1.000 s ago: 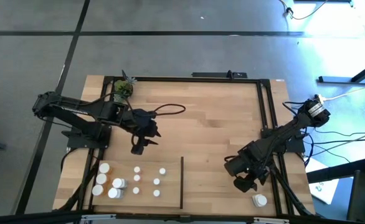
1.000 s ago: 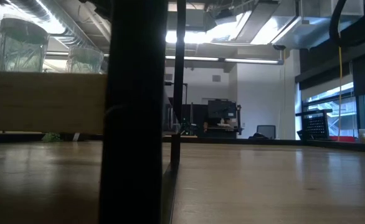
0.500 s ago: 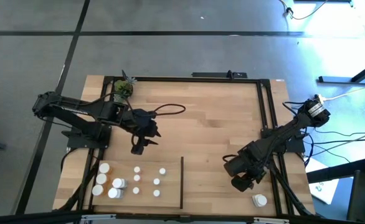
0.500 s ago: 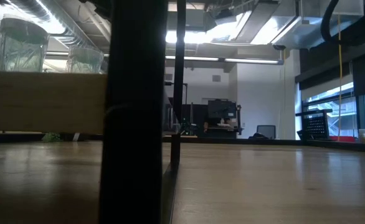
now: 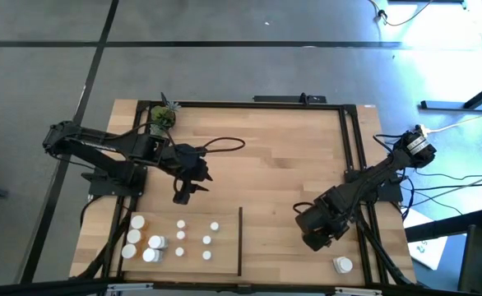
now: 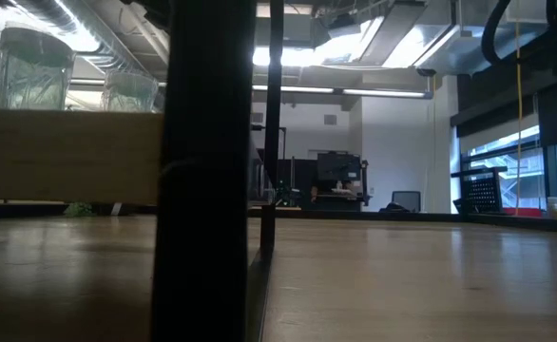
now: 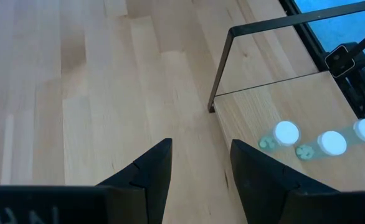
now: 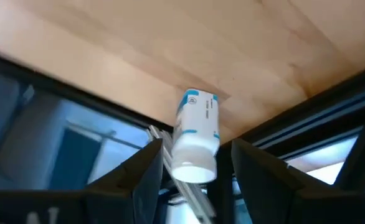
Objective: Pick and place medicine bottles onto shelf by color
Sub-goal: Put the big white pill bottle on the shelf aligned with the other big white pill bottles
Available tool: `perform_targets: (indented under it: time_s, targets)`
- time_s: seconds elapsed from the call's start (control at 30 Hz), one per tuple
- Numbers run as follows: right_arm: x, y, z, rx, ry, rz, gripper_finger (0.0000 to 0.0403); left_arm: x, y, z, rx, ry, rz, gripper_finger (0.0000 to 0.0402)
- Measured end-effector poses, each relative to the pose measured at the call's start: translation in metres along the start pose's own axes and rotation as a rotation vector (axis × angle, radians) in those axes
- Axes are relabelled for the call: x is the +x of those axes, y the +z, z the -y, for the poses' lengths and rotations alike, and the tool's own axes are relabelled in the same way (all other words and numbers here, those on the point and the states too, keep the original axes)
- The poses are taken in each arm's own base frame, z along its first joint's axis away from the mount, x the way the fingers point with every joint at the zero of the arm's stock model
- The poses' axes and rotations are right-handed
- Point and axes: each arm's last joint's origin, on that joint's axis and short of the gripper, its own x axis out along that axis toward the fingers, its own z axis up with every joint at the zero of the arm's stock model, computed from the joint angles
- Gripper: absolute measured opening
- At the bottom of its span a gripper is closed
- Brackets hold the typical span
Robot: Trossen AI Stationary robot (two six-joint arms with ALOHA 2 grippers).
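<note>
Light-wood shelf (image 5: 274,181) edged by black rails, grey floor around; black divider strip (image 5: 240,240) at 6 o'clock edge. Cluster of white-capped medicine bottles (image 5: 169,242) at 7 o'clock, left of divider; several orange-bodied among them. Lone white bottle (image 5: 342,265) at 5 o'clock corner, standing upright near rail. Left gripper (image 5: 183,194) hovers beside cluster, fingers (image 7: 151,171) apart, empty. Right gripper (image 5: 315,239) near lone bottle, fingers (image 8: 148,168) apart, bottle between them in wrist view, not clamped. Small potted plant (image 5: 164,116) at 11 o'clock corner.
</note>
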Motion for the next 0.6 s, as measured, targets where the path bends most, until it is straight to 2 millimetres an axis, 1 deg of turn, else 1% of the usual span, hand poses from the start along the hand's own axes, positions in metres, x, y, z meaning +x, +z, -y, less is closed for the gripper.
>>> perform_targets:
  time_s: [0.13, 0.23, 0.37, 0.47, 0.53, 0.6]
  targets:
    - [0.0, 0.0006, 0.0018, 0.16, -0.015, 0.025, 0.0194, 0.0, 0.0, 0.0, 0.0, 0.0, 0.0, 0.0156]
    - [-0.0001, 0.001, 0.0021, 0.192, -0.017, 0.034, 0.0204, 0.0, 0.0, 0.0001, 0.0, 0.0, 0.0, 0.0156]
    - [0.0, 0.0004, 0.0021, 0.194, -0.018, 0.02, 0.0244, 0.0001, 0.0, 0.0, 0.0, 0.0, 0.0, 0.0156]
    - [0.0003, -0.0018, 0.002, 0.24, -0.023, -0.042, 0.0277, 0.0001, 0.0, 0.0, 0.0, 0.0, 0.0, 0.0156]
    - [0.0005, -0.0028, 0.0019, 0.24, -0.026, -0.065, 0.029, 0.0001, 0.0, 0.0, 0.0, 0.0, 0.0, 0.0156]
    - [0.0007, -0.0031, 0.0019, 0.215, -0.025, -0.062, 0.0294, 0.0001, 0.0, 0.0, 0.0, 0.0, 0.0, 0.0156]
